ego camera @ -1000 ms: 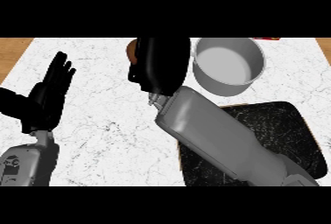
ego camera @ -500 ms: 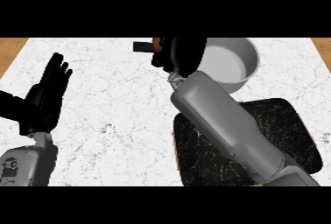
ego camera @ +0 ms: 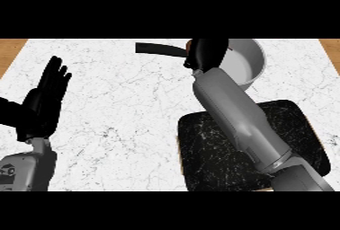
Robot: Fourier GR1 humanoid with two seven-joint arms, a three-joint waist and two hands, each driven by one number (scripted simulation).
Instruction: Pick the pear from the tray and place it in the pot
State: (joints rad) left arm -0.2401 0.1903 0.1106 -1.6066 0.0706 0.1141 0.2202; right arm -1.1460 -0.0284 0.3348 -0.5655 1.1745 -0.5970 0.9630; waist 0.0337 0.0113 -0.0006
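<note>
My right hand point(ego camera: 208, 52) is curled round the pear point(ego camera: 189, 45), of which only a brown sliver shows at the hand's left edge. The hand hangs over the left rim of the grey pot point(ego camera: 248, 63) at the back of the counter. The pot's black handle point(ego camera: 158, 48) sticks out to the left. The black tray point(ego camera: 219, 152) lies near the front right, partly under my right forearm, with nothing visible on it. My left hand point(ego camera: 45, 102) rests open at the left, fingers up.
The white marble counter point(ego camera: 119, 112) spreads between the left hand and the tray. Wooden edging point(ego camera: 10, 49) shows at the far left and right corners.
My right hand has carried the pear rightward and away from me, from left of the pot to above the pot's left rim. The left hand has not moved.
</note>
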